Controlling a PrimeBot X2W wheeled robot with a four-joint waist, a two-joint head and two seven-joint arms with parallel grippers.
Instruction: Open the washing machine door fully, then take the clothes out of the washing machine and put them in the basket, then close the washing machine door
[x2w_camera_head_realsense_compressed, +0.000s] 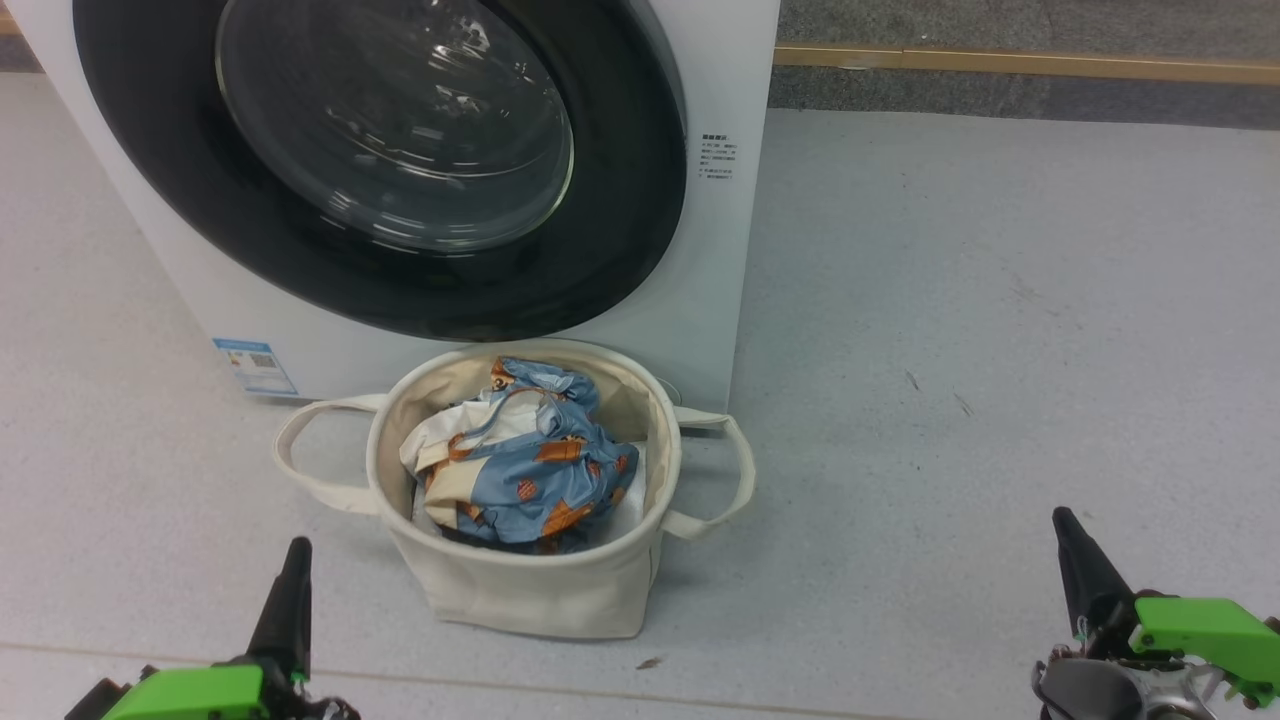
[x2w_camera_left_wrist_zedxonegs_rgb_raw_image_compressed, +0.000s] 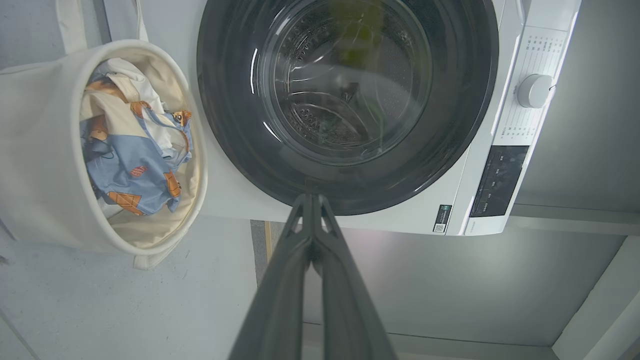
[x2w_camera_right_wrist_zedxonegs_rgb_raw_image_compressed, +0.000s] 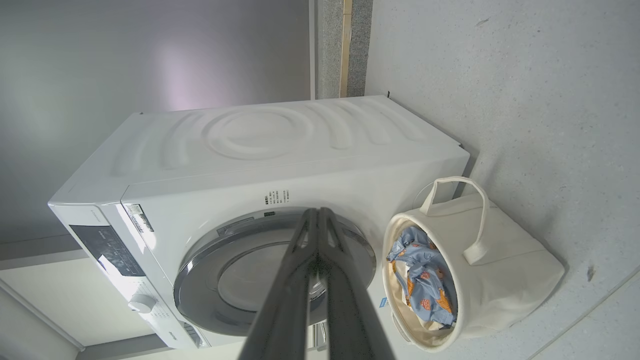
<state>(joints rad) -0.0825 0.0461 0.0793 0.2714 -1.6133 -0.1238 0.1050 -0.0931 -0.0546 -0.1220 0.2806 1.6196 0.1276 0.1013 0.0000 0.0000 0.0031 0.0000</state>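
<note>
The washing machine door (x2w_camera_head_realsense_compressed: 620, 200) stands slightly ajar from the front of the washing machine (x2w_camera_head_realsense_compressed: 715, 260), so I judge the closing step not yet done: what is left is a push, not just a check. To do it well I would give a flat, gentle press on the black rim until the latch catches, not on the glass bowl. I would also keep both arms low and wide of the loop handles so that nothing tips

The left hand (x2w_camera_head_realsense_compressed: 297, 548) is pinched shut on nothing, low at my left and well apart from the door. The right hand (x2w_camera_head_realsense_compressed: 1062, 520) is likewise closed and empty at my right

The basket (x2w_camera_head_realsense_compressed: 540, 600) stands on the floor (x2w_camera_head_realsense_compressed: 950, 350) just in front of the machine, beneath the door's lower rim. The clothes (x2w_camera_head_realsense_compressed: 530, 470) lie bunched inside it, below its rim, with a bit of plain white cloth (x2w_camera_head_realsense_compressed: 628, 500) beside them. Through the glass (x2w_camera_left_wrist_zedxonegs_rgb_raw_image_compressed: 345, 90) the drum looks empty, as far as the reflections let me tell
</note>
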